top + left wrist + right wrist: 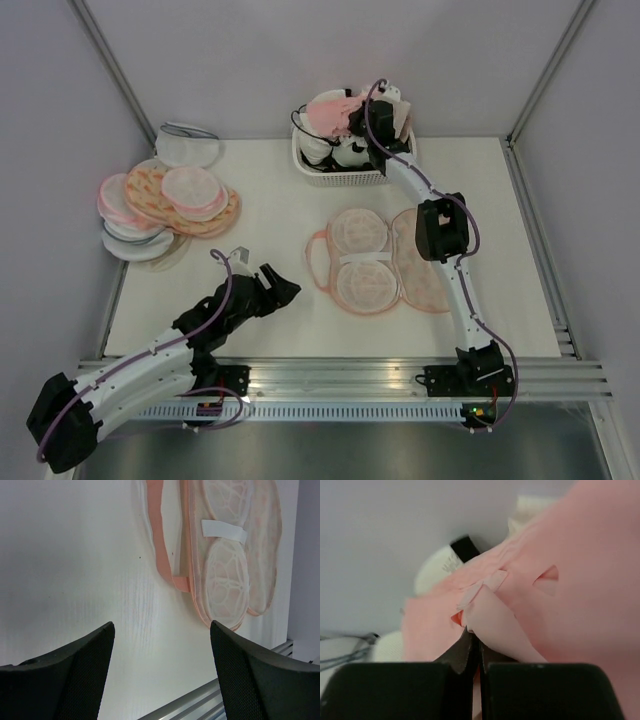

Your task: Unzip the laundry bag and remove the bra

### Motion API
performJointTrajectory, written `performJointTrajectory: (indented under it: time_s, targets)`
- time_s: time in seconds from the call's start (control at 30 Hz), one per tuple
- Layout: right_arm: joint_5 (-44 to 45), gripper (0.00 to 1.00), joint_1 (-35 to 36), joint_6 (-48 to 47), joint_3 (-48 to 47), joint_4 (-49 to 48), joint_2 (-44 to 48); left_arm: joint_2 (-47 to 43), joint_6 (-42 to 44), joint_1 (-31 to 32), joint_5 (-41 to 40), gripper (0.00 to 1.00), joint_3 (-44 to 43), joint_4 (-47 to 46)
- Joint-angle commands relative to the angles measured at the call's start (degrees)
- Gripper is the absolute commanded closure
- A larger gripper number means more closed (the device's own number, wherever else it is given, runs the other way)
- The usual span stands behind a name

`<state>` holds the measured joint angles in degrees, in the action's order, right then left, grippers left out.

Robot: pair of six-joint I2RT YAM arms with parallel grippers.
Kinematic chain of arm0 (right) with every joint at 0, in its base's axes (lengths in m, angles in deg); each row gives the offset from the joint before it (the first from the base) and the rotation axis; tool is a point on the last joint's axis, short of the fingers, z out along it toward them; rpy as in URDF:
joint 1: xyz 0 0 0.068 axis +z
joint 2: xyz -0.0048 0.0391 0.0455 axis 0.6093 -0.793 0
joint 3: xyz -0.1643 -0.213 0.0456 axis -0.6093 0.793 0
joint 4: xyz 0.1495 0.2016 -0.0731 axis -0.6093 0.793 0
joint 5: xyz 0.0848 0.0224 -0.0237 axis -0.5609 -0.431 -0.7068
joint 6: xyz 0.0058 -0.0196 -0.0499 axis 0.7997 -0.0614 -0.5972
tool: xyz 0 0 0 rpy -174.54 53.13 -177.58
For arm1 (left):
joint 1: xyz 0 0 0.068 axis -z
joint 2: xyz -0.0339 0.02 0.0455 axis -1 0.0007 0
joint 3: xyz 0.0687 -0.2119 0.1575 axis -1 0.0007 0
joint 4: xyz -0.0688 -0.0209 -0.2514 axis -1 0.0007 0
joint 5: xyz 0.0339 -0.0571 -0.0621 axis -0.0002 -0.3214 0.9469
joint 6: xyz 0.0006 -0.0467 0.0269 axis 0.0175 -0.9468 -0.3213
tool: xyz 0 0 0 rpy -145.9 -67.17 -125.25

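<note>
- The white table [270, 180] is carrying the whole scene, with both arms reaching over it from the near edge.
- The rounded peach fabric laundry bag with pink zip edging [362, 260] is lying in the middle of the table. It is already unzipped and spread flat, with its mesh-lined halves facing up and no garment showing inside. The unzipping step is looking done.
- The pile of similar peach and white-pink pouches [165, 205] is sitting at the left side, well apart from the open bag.
- The white slatted plastic basket [340, 178] is standing at the far edge, holding white and black-trimmed garments.
- The soft pale salmon-pink bra [332, 112] is sitting out of the bag, over the top of the basket's heap. Whether it is resting there or hanging just above is not clear. Removal is looking done as well, and I judge that only letting go is remaining.
- The right gripper [476, 640] is pinching a fold of the bra, its jaws pressed together on the fabric.
- The left gripper [283, 290] is hovering low at the near left of the table, beside the bag. Its jaws are standing wide apart and gripping nothing.
</note>
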<state>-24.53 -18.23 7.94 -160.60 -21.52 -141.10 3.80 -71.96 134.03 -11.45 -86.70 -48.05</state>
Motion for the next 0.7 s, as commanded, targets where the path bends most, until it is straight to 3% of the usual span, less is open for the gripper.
performJointTrajectory:
  time_s: [0.0,0.17,0.37,0.4,0.47,0.5,0.57,0.6,0.67]
  targets:
    - [4.3,1.00,0.4,1.2,4.9,8.4,0.6,-1.2,2.0,-0.6,-0.9,0.19,-0.6,2.2]
    - [4.1,0.99,0.3,-0.2,13.0,4.8,5.6,-0.4,2.0,-0.8,-0.9,0.18,-0.6,1.4]
    - [0.2,0.81,-0.3,-2.7,14.8,2.8,10.7,0.4,1.7,-0.9,0.1,0.18,-0.4,0.7]
    - [-0.4,0.65,-0.4,-3.3,15.5,2.5,12.6,0.0,1.5,-0.9,0.1,0.18,-0.3,0.6]
    - [-0.9,0.49,-0.5,-4.1,15.7,3.0,14.5,-0.4,1.6,-0.9,0.0,0.18,-0.2,0.9]
    - [-0.9,0.36,-0.5,-4.8,15.7,4.2,16.4,-0.9,1.7,-0.9,-0.2,0.18,-0.2,1.5]
    - [1.1,0.22,-0.5,-5.2,15.5,6.6,18.3,-2.0,1.7,-1.0,-0.4,0.18,-0.2,1.8]
    - [1.8,0.10,-0.5,-5.4,15.3,7.5,20.4,-2.5,1.8,-1.0,-0.7,0.18,-0.3,2.3]
    - [4.9,0.02,-0.5,-5.8,15.1,14.5,23.8,-3.6,2.0,-1.0,-0.8,0.18,-0.4,2.8]
